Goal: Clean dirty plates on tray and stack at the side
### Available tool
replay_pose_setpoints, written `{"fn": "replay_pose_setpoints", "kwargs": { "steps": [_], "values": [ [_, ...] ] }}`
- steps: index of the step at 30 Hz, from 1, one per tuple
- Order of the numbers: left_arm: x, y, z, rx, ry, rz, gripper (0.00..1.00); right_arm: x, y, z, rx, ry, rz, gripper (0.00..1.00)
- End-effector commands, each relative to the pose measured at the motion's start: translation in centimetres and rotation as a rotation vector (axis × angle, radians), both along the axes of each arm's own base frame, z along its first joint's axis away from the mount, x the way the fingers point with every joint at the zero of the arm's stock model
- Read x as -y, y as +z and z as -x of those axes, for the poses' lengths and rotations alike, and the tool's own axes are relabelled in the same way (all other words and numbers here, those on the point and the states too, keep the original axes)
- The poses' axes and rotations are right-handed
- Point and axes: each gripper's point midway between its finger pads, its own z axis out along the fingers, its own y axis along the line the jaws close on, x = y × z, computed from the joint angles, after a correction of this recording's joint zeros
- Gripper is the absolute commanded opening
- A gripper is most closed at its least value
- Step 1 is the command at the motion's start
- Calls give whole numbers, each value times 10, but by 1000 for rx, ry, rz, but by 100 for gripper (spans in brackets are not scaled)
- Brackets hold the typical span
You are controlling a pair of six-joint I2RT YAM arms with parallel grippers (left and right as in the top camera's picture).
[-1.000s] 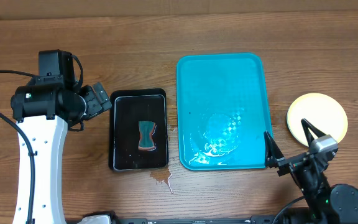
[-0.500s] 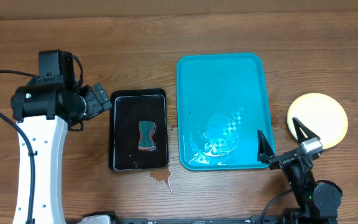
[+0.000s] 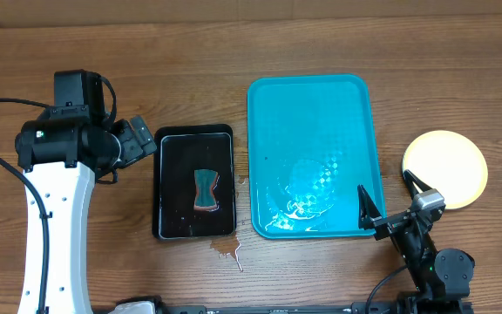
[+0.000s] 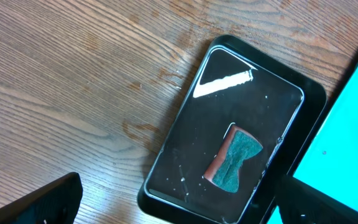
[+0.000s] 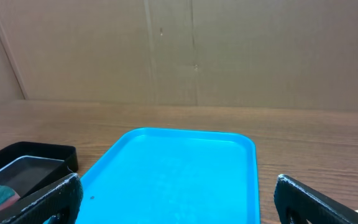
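A wet-streaked turquoise tray [image 3: 312,113] lies on the bench [image 3: 234,44]. The plates [image 3: 445,168], seen as one pale yellow-green disc, sit at its 3 o'clock. The right end effector [image 3: 384,183], at the tray's 5 o'clock, is spread wide and holds nothing. The left end effector [image 4: 179,183], at 9 o'clock of a black tray [image 3: 159,183] with a sponge [image 3: 206,190], is likewise wide and holds nothing.

Counter [image 3: 190,44] of grained, matt wood; the tray [image 3: 312,105] smooth glossy plastic with wet glints; left of the tray, black tray [image 3: 159,192] mirror-shiny, its sponge [image 3: 206,190] rough-fibred
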Motion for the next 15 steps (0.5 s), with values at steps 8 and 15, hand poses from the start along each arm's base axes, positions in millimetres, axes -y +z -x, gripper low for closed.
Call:
{"fn": "replay_pose_setpoints", "kwargs": {
  "steps": [8,15],
  "values": [
    [0,6,-1,19,-16,-7,100,2,-2,-1,0,-8,0,100],
    [2,7,0,20,-23,-10,100,2,-2,-1,0,-8,0,100]
  ]
}}
